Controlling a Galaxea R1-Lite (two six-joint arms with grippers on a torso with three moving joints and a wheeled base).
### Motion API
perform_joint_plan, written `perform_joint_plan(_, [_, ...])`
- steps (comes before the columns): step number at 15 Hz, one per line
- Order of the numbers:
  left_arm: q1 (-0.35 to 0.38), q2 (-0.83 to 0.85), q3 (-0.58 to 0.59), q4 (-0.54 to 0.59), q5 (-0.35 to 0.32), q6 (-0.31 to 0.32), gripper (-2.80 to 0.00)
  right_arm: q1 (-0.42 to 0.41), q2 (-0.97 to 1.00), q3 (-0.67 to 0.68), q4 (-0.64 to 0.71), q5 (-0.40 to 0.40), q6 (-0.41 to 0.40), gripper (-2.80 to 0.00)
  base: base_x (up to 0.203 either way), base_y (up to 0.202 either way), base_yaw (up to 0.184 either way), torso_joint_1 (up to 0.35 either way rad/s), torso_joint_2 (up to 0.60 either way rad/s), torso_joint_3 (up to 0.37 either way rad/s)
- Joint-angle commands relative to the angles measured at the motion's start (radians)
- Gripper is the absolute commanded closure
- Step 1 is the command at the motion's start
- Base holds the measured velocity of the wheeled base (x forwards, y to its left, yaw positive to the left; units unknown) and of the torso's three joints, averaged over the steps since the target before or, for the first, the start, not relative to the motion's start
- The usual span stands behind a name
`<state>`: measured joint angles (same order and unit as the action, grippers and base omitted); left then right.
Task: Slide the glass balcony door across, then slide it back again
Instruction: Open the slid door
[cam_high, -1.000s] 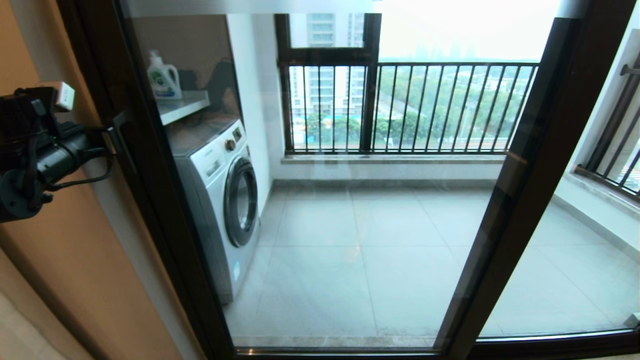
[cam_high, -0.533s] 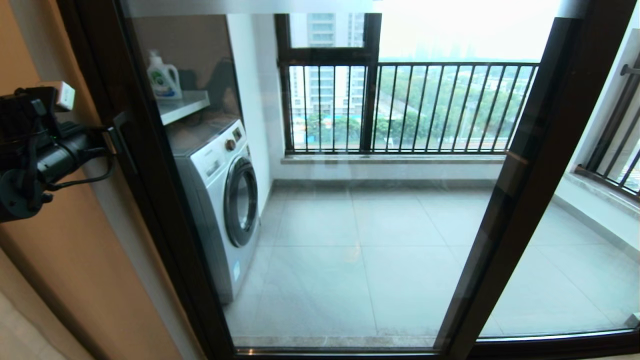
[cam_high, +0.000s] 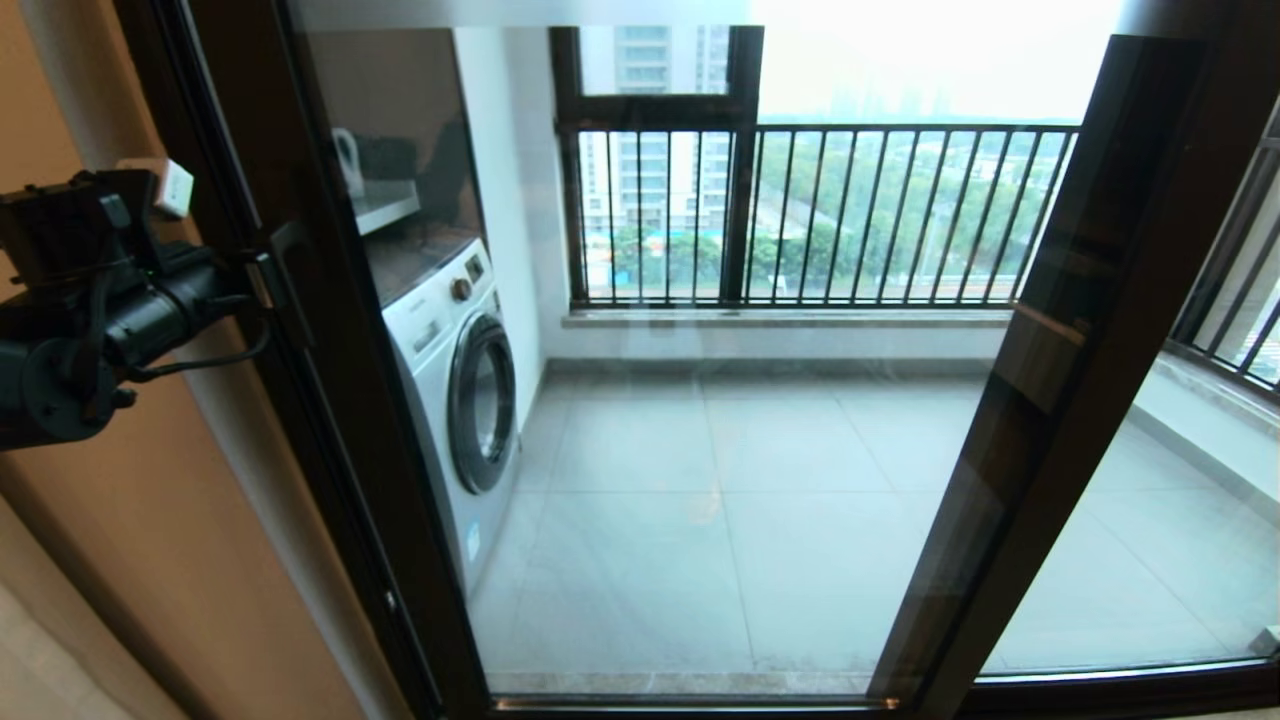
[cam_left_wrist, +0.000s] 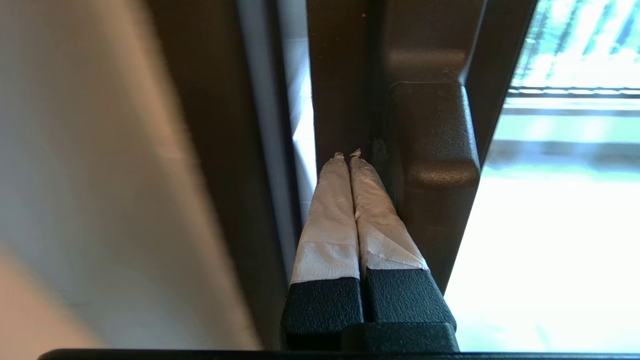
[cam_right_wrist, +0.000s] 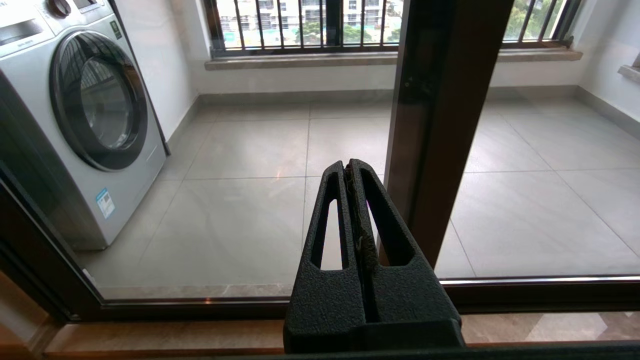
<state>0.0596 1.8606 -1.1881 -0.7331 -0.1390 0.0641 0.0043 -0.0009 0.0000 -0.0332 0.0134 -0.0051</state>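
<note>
The glass balcony door (cam_high: 700, 450) fills the head view, a clear pane in a dark brown frame. Its small dark handle (cam_high: 285, 270) sits on the left stile (cam_high: 330, 400). My left gripper (cam_high: 255, 275) reaches in from the left at handle height. In the left wrist view the left gripper (cam_left_wrist: 348, 156) is shut, its white-taped fingers (cam_left_wrist: 330, 215) pressed together against the side of the handle (cam_left_wrist: 432, 145). A thin bright gap (cam_left_wrist: 302, 125) shows between the stile and the jamb. My right gripper (cam_right_wrist: 347, 167) hangs shut and empty, low before the glass.
Behind the glass stand a white washing machine (cam_high: 450, 390), a shelf with a detergent bottle (cam_high: 345, 160) and a window with black railing bars (cam_high: 820, 215). An orange wall (cam_high: 120, 520) borders the left. Another dark stile (cam_high: 1080, 350) crosses at right.
The door's left stile, handle and my left gripper have shifted to the right together. The detergent bottle is now mostly covered by the stile.
</note>
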Motion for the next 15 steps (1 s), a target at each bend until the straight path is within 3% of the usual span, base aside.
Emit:
perform_joint_plan(1, [-0.077,-0.008,0.001,-0.005,0.001,0.001,0.0,0.0,0.001,0.012,-0.001,0.0,0.0,0.0,0.0,0.0,0.0,0.0,0.0,0.0])
perform_joint_plan(7, [-0.129,-0.024,0.003,-0.005,0.015,0.002,0.0,0.0,0.001,0.012,-0.001,0.0,-0.001,0.0,0.0,0.0,0.0,0.0,0.0,0.0])
perform_joint_plan(15, [-0.144,-0.024,0.002,-0.005,0.018,0.002,0.0,0.0,0.001,0.012,-0.001,0.0,0.0,0.0,0.0,0.0,0.0,0.0,0.0,0.0])
